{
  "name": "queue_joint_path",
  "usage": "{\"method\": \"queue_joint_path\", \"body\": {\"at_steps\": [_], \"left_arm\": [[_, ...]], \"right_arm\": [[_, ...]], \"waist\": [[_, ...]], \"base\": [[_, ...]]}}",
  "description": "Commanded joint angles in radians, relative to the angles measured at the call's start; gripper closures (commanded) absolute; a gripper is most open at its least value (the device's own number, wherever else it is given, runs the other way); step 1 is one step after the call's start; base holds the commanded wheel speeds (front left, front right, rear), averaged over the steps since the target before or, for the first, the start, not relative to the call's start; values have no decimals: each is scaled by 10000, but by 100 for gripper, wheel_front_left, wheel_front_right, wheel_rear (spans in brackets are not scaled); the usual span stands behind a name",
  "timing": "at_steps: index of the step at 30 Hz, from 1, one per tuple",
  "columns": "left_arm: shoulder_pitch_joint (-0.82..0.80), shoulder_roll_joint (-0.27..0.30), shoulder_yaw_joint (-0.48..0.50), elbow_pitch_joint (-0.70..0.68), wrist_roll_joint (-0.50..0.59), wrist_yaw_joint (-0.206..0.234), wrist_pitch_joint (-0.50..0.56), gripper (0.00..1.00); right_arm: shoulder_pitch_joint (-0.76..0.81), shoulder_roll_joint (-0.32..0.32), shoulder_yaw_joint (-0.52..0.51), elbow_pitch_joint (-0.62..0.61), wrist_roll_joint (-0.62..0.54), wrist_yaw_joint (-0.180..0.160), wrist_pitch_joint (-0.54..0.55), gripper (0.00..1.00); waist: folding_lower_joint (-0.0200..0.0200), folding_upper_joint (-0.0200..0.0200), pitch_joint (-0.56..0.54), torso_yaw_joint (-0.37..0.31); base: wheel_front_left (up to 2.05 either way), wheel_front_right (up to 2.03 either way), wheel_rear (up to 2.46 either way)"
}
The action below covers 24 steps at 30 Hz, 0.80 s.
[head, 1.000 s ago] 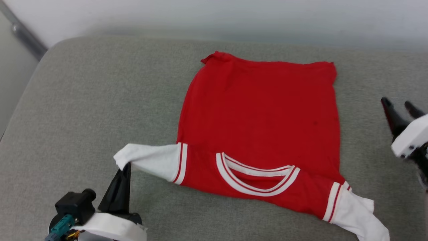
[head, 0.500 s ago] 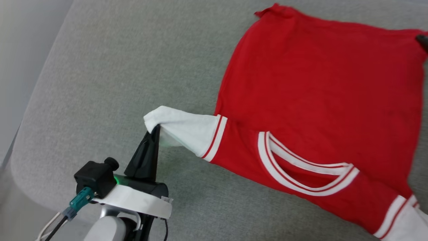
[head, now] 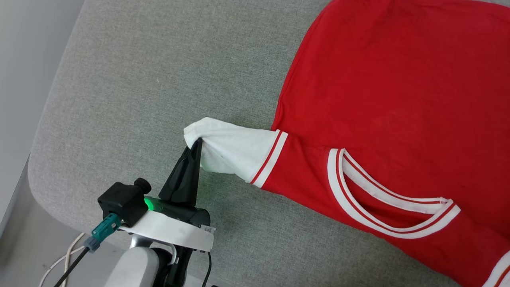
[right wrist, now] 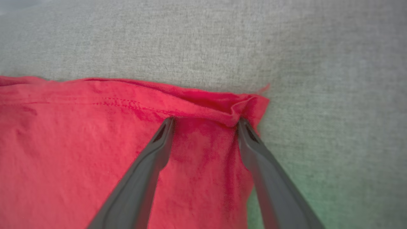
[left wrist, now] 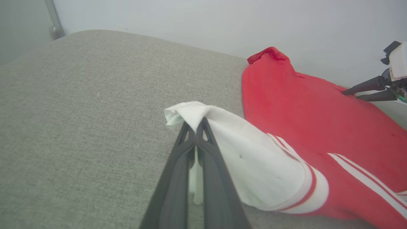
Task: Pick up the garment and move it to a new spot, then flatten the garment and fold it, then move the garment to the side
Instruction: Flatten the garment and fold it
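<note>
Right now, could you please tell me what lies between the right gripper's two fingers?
The right wrist view shows the right gripper open, and between its fingers lies the red hem corner of the jersey, on the grey cushion.

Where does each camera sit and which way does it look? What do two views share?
Head view: from the head, down at the grey cushion and garment; left gripper shut on the white sleeve.
Left wrist view: from the left wrist, along its shut fingers toward the wall; right gripper at the right edge.
Right wrist view: from the right wrist, down at the garment's hem corner between its open fingers.
Shared: head and left wrist views both show the pinched sleeve.
</note>
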Motion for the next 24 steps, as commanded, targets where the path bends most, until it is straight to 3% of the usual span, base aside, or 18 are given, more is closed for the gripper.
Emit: {"method": "queue_joint_path", "body": {"at_steps": [1, 2, 6, 12, 17, 24], "left_arm": [[-113, -51, 81, 43, 93, -53, -71, 100], [-114, -82, 119, 71, 138, -111, -71, 100], [-3, -178, 265, 201, 246, -222, -71, 100], [387, -114, 591, 410, 369, -234, -72, 100], [840, 92, 881, 573, 313, -97, -66, 100], [1504, 447, 1268, 554, 132, 190, 176, 100]], "right_arm": [[1004, 480, -90, 913, -128, -17, 688, 96], [1013, 480, -183, 935, -201, -17, 743, 100], [831, 411, -313, 608, -401, -12, 493, 100], [588, 2, 562, -129, -302, -12, 122, 100], [1295, -245, 1799, -885, 539, -12, 24, 100], [3336, -915, 3130, -2996, 2122, -12, 381, 100]], "waist": [[-1, 0, -25, -11], [-1, 0, -67, -8], [-1, 0, -348, -39], [-1, 0, -1281, -416], [-1, 0, -2348, -1048], [-1, 0, -3652, -2121]], "base": [[0, 0, 0], [0, 0, 0], [0, 0, 0], [0, 0, 0], [0, 0, 0], [0, 0, 0]]}}
